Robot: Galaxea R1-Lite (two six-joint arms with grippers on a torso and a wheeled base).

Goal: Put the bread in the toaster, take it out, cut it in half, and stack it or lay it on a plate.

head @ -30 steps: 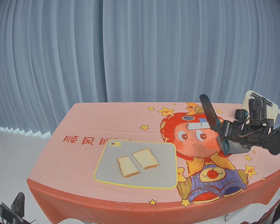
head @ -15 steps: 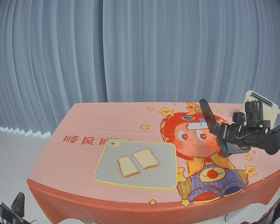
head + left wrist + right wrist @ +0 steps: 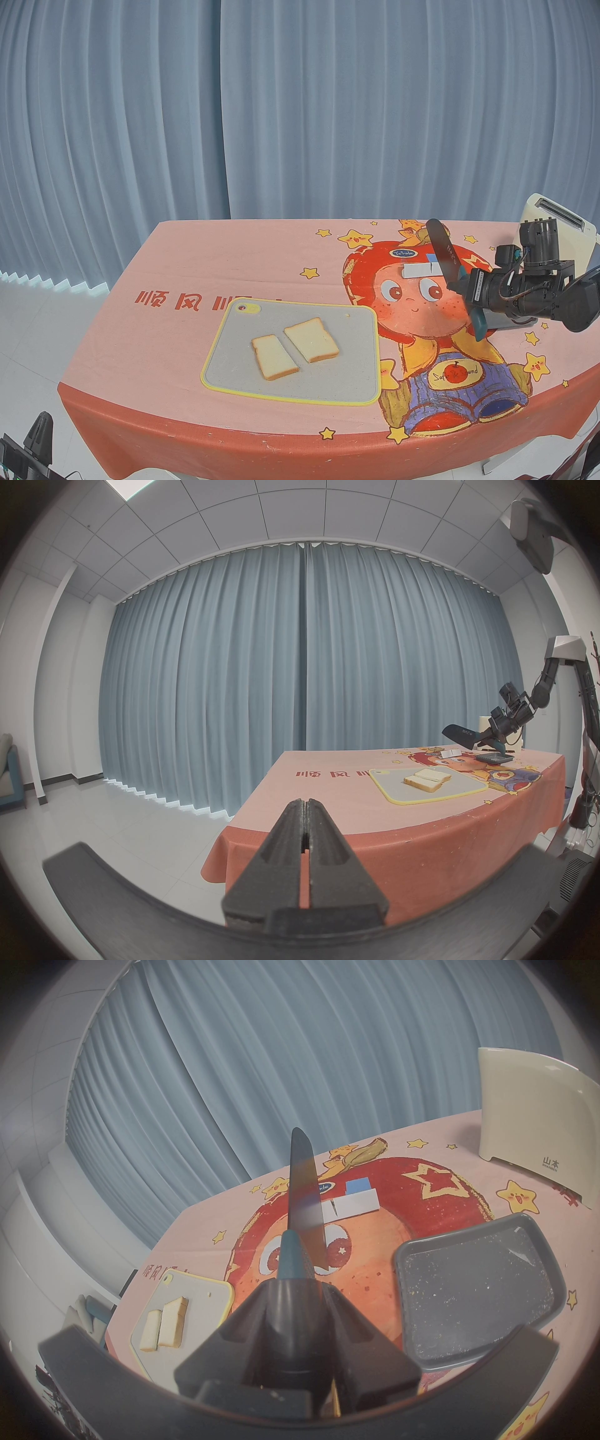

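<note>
Your dark grey tray (image 3: 481, 1291) sits on the table (image 3: 219, 262) near the right edge, just in front of the cream toaster (image 3: 537, 1116). Its floor carries only fine pale specks. From the head camera most of this tray is hidden behind the right arm. The toaster is cut off by the frame edge there, and you cannot tell what is inside its top slot. The grey cutting board (image 3: 350, 369) with the yellow rim lies flat toward the table's near side and holds the bread. You have two halves, the left half (image 3: 274, 357) and the right half (image 3: 311, 339), lying side by side with a narrow gap between them, cut faces angled alike. There is one knife (image 3: 442, 249). The right claw (image 3: 469, 292) is clamped around its teal handle and holds it in the air above the cartoon face on the cloth, between the board and the tray. The dark blade tilts up and away toward the curtain and touches nothing. One small white and blue card (image 3: 353, 1204) lies flat on the cloth beneath the blade; its print is too small to read. Your left claw (image 3: 302, 830) hangs low and well apart from the table, off its left end. Its two fingers are pressed together with nothing between them.
</note>
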